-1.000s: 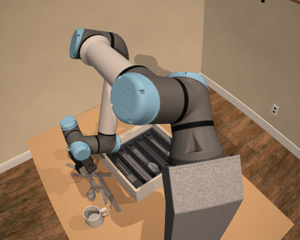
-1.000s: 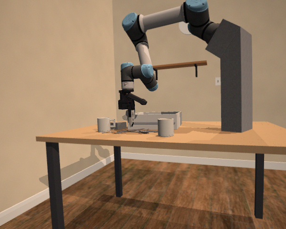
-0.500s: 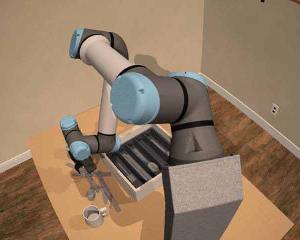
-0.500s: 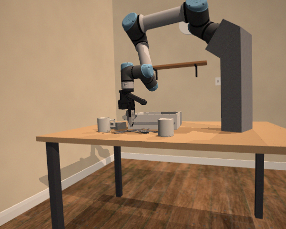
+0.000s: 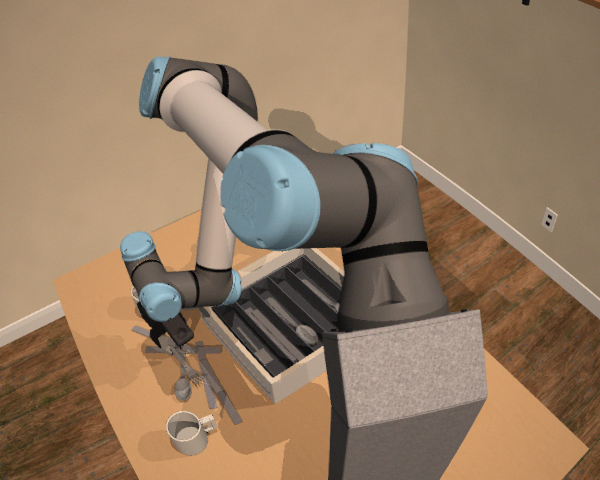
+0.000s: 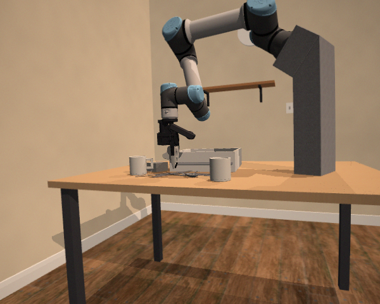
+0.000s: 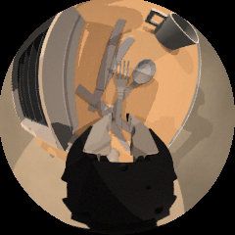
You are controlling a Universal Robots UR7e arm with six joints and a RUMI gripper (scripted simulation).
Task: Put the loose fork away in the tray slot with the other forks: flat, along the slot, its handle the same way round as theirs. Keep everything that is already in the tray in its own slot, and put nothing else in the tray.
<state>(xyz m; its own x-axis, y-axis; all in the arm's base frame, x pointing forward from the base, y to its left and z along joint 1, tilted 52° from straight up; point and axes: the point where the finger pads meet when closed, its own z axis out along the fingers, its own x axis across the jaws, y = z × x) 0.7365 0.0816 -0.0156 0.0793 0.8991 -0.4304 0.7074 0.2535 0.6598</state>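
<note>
Grey metal cutlery is piled up on the tan wooden table (image 5: 93,310), right next to the cream-walled tray (image 5: 290,392) with its dark long slots. The loose fork (image 5: 186,367) is still out there in the heap, lying flat. Its tines point toward the squat round mug (image 5: 186,432), and a spoon (image 5: 182,388) with an oval bowl sits just beside them. Flat strip-like knives (image 5: 215,382) lie criss-crossed around it.

The black gripper (image 7: 118,122) points straight down over the fork's handle end. Its pale, faceted fingers are only a narrow gap apart, with nothing clamped between them. From the side they sit just above the pile, though I can't tell if they're touching it.
</note>
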